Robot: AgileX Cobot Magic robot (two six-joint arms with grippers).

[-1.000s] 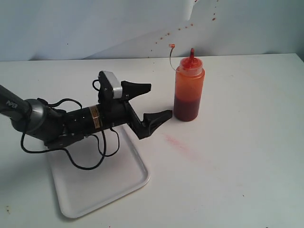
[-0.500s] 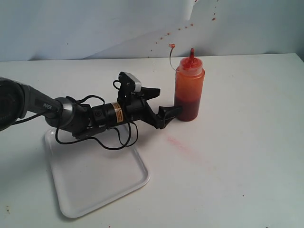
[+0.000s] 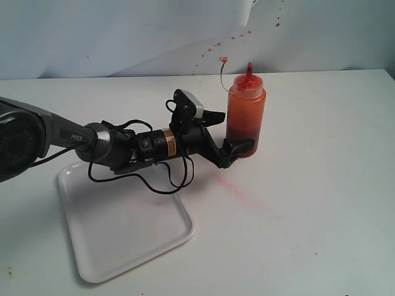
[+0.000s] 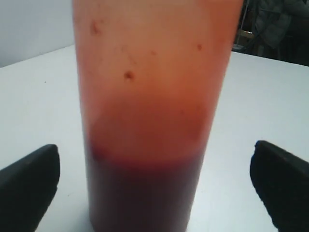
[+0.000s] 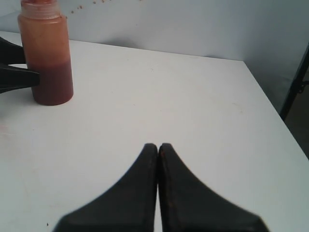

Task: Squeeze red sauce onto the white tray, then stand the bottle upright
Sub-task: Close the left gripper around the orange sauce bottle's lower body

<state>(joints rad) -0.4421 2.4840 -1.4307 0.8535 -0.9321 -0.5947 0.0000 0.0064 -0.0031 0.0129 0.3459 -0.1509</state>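
On white table (image 3: 321, 203), bottle (image 3: 245, 117) stands between spread left jaws.

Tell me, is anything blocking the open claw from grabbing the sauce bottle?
No, nothing visible does. The left claw is open, its fingers either side of the upright bottle on the table. Only bare gaps lie between them.

the bottle (image 3: 245, 120) stands on the table (image 3: 321, 203), behind and right of the white tray (image 3: 123, 240).
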